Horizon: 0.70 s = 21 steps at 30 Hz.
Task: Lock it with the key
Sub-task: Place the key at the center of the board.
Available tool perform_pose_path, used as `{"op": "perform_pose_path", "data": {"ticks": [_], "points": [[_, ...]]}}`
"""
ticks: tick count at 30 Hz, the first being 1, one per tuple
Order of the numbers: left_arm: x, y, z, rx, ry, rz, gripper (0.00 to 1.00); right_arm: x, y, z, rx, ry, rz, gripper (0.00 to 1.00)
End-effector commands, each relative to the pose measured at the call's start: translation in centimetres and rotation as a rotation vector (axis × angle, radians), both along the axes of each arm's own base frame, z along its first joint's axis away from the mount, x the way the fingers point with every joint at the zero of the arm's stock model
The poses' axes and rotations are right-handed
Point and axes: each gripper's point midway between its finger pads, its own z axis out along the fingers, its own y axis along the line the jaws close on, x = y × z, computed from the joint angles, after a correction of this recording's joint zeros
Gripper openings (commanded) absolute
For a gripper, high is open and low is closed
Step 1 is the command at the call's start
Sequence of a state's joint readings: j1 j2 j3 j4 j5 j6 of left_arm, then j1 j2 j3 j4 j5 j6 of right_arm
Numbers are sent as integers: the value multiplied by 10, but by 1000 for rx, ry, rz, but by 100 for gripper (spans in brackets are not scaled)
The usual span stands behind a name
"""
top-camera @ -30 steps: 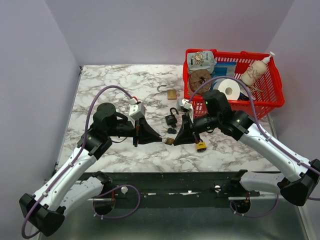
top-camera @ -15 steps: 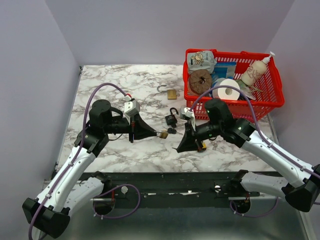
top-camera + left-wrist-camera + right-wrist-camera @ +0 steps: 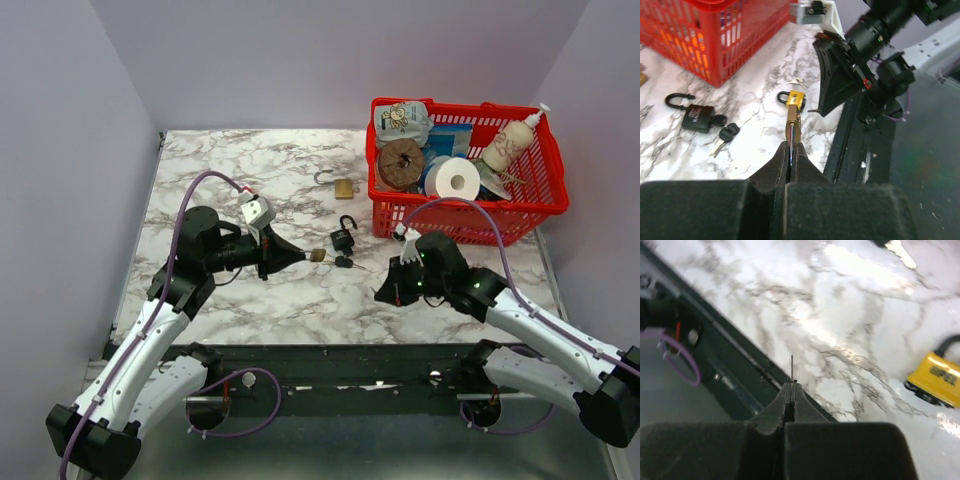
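Four padlocks (image 3: 792, 127) (image 3: 794, 96) (image 3: 697, 117) (image 3: 344, 188), two black-headed keys (image 3: 719, 120) (image 3: 730, 133), one red basket (image 3: 530, 215), two robot arms (image 3: 150, 330) (image 3: 540, 320)

Marble table (image 3: 200, 170): black padlock (image 3: 342, 239), keys (image 3: 344, 262), red basket (image 3: 530, 216)

Fixed high view over marble table (image 3: 250, 170), two close low wrist views, seemingly sharing yellow padlock (image 3: 935, 374)

Bench (image 3: 230, 170): white marble, grey veins. Basket (image 3: 530, 212), upper right of the overhead frame: red mesh; cables (image 3: 215, 174) purple. Brass padlock (image 3: 792, 127) centre of the left wrist frame; yellow padlock (image 3: 935, 377) at the right edge of the right wrist frame; black padlock (image 3: 342, 240); key (image 3: 792, 365) silver-grey.
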<state>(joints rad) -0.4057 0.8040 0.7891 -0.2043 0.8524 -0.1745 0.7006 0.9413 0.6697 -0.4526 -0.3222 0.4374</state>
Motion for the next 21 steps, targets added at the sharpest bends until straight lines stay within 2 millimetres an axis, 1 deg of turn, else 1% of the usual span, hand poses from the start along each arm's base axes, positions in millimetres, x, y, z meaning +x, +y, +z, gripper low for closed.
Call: {"op": "perform_pose_path", "data": {"ticks": [1, 2, 5, 7, 8, 9, 13, 14, 17, 18, 20, 21], "points": [[25, 9, 1, -37, -1, 165, 0, 29, -26, -30, -54, 40, -354, 1], [26, 10, 0, -41, 3, 172, 0, 31, -26, -36, -52, 27, -357, 1], [29, 11, -4, -53, 31, 199, 0, 40, -27, -42, -71, -13, -365, 1], [31, 11, -10, -54, 54, 206, 0, 44, -31, -51, -105, -18, -383, 1], [31, 11, -11, -58, 61, 207, 0, 46, -31, -52, -103, -23, -386, 1], [32, 11, -12, -58, 65, 211, 0, 45, -32, -56, -111, -15, -393, 1], [36, 9, -13, -60, 78, 214, 0, 51, -27, -61, -112, -16, -390, 1], [37, 9, -11, -63, 76, 214, 0, 52, -28, -67, -132, -6, -393, 1], [39, 7, -11, -73, 94, 215, 0, 57, -34, -74, -193, -4, -420, 1], [40, 7, -12, -73, 97, 214, 0, 57, -34, -81, -222, 12, -413, 1], [41, 7, -12, -73, 99, 217, 0, 59, -31, -82, -236, 31, -413, 1], [40, 8, -14, -70, 100, 220, 0, 59, -30, -89, -252, 53, -403, 1]]}}
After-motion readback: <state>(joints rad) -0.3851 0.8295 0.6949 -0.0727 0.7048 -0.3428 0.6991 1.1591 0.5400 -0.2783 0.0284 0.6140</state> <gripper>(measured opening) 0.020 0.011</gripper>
